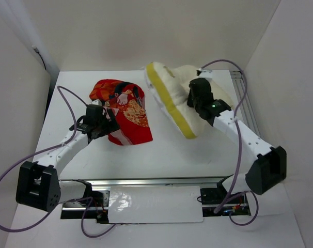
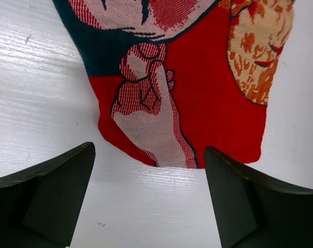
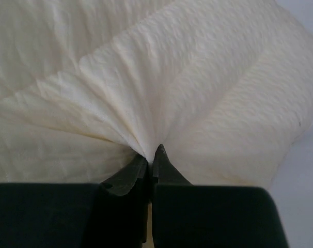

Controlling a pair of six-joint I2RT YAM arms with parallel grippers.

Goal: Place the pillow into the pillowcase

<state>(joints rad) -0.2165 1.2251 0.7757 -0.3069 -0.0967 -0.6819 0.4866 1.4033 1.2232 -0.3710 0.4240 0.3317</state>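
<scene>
The red pillowcase (image 1: pixel 124 111) lies crumpled on the white table left of centre, its printed figures showing. My left gripper (image 1: pixel 109 120) is open at its near left edge; in the left wrist view the case's edge (image 2: pixel 198 119) lies just beyond my spread fingers (image 2: pixel 234 199), apart from them. The cream-white pillow (image 1: pixel 173 93) with yellow piping is tilted up at the back right. My right gripper (image 1: pixel 193 99) is shut on a pinch of the pillow's dimpled cover (image 3: pixel 161 93), fabric bunched at the fingertips (image 3: pixel 138 168).
White walls close in on the table (image 1: pixel 161 155) on the left, back and right. A metal rail (image 1: pixel 146 182) runs along the near edge between the arm bases. Purple cables loop beside both arms.
</scene>
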